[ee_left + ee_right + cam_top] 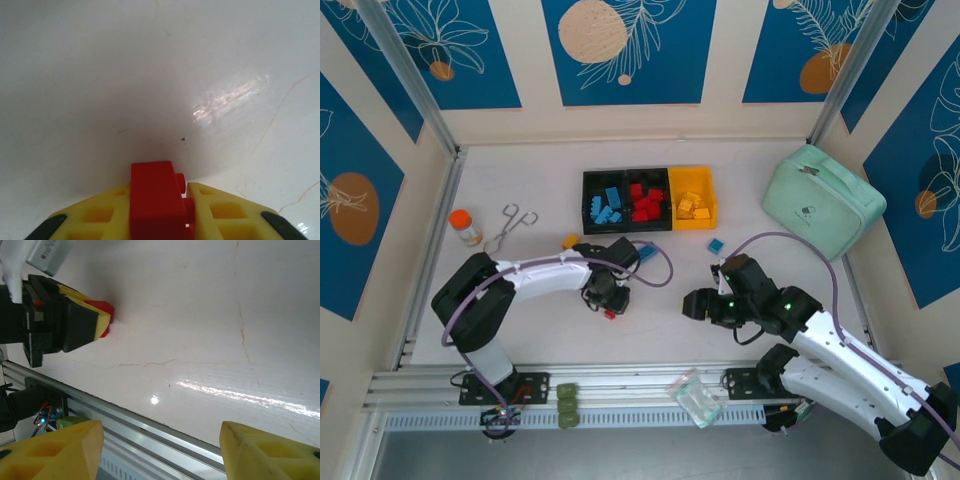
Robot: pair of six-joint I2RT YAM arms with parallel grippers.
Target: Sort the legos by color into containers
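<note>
- The white bench holds a blue and a yellow brick between the left arm and the bins. The aluminium rail at its near edge is close behind the pickup spot, so I would lift straight up first.
- The joined row of plastic containers, two black and one yellow, sits well ahead. The middle black one holds red pieces and is the likely target.
- The right end effector stands spread and empty, apart to the right.
- The left end effector is pressed together on the brick, low at the bench.
- The looped purple cable runs along the left arm and moves with it.
- The small red studded plastic lego sits squarely between the pads.
</note>
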